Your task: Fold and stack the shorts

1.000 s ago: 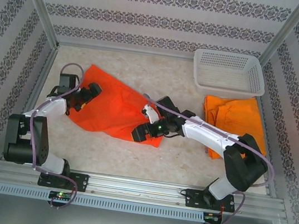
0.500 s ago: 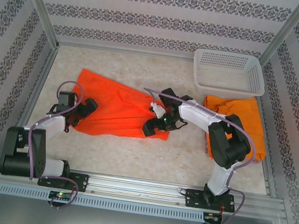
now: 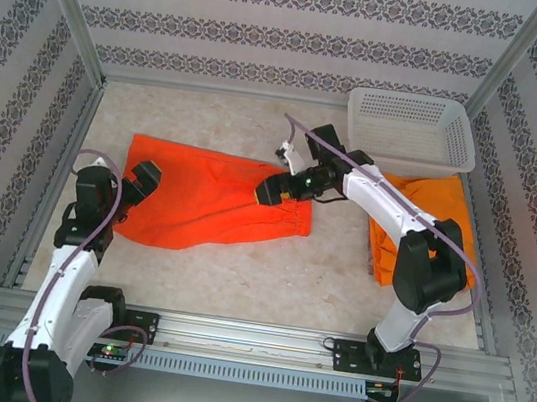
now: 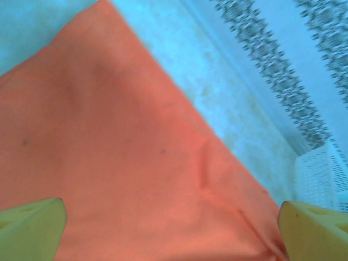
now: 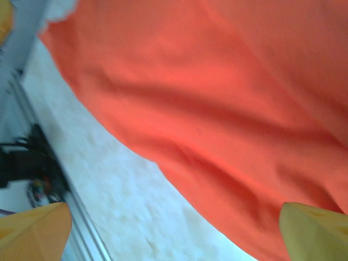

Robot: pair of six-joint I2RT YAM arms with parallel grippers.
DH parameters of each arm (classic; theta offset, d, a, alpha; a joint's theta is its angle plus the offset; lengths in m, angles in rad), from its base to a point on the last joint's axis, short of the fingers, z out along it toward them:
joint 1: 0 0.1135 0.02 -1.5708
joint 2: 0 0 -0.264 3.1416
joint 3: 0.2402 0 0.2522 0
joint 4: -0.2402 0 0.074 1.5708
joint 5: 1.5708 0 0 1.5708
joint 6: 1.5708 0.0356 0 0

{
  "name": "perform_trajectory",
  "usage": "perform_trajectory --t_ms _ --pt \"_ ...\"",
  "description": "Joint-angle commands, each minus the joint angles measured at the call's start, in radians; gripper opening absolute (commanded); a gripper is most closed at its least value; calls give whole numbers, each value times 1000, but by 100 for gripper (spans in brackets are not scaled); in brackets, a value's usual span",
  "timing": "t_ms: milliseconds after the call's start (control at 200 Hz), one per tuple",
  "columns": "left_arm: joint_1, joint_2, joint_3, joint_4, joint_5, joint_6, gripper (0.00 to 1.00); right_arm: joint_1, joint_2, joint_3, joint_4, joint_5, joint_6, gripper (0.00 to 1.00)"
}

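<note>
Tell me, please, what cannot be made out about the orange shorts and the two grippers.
- Folded orange pile, top view: the right arm crosses it, so the number of pieces is unclear.
- Left gripper, left wrist view: finger ends cut off by the bottom edge; contact with the spread shorts unclear.
- Right gripper, right wrist view: same cut, cloth blurred.

The right arm [image 3: 389, 204] hides a part of the folded orange shorts [image 3: 455, 206], the spread orange shorts [image 3: 208, 202] run out past the edges of both wrist views, and the white basket [image 4: 321, 176] is blurred and cut off in the left wrist view.
</note>
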Motion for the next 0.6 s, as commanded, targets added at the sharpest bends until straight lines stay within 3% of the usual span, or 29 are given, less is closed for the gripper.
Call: perform_trajectory --t_ms 0,215,595 --pt "6 57 -13 -28 35 -19 100 14 47 42 135 -55 176 98" --pt "7 145 -120 85 2 -52 100 1 243 161 186 -84 298 98" --pt "12 180 -253 114 -89 -58 100 -76 539 339 241 -80 440 98"
